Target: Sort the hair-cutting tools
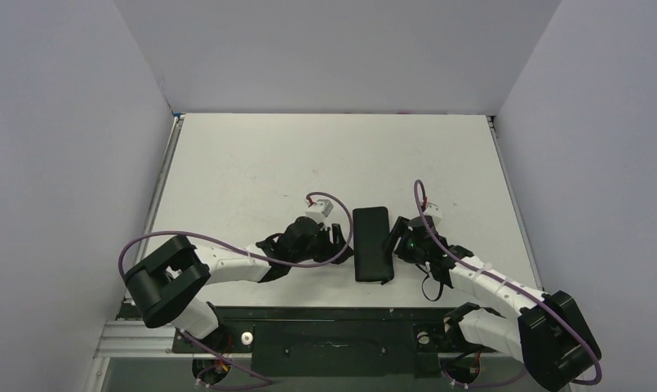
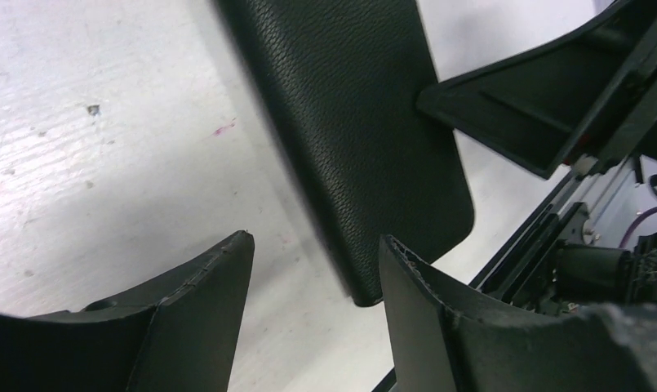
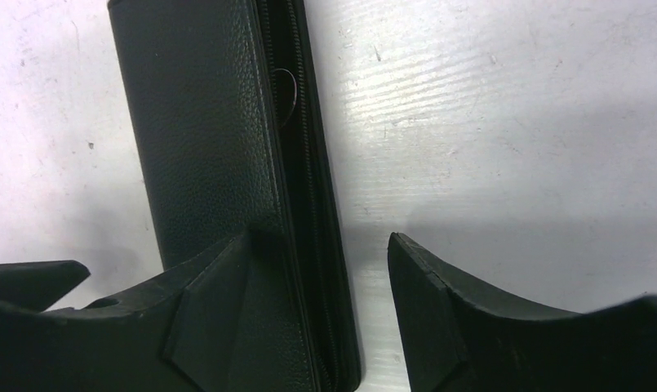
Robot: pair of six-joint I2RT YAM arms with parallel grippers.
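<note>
A: Nearest first. Left gripper [image 2: 317, 241] parted wide, pinching nothing, parked just beside the left edge of the case [image 1: 370, 243].

B: Agreed. Same with the right gripper [image 3: 321, 237]: spread apart and empty, straddling the zip [image 3: 304, 163] side of the case. One finger [image 3: 210, 302] over the lid, the other above bare table [image 3: 512, 122].

A: And the scissors? The comb?

B: Nowhere in sight, in any view. Presumably shut inside the case (flat, black, lying lengthwise between the two grippers). Possibly a finger ring, that thin loop [image 3: 286, 88] by the zip, or merely the pull. Too dim to call.

A: Beyond the case?

B: White table, running out to the far walls.

A: Risks from here?

B: Several. Could skid the case sideways by closing on the lid alone, with nothing holding the other side. Could spin it, or drag it into the other gripper, by tugging the zip with only one end pinned. Might spill the tools by lifting with the zip at all undone. Worth watching the crowding too: two grippers on one narrow case, so a likely clash of fingers if driven in together.
</note>
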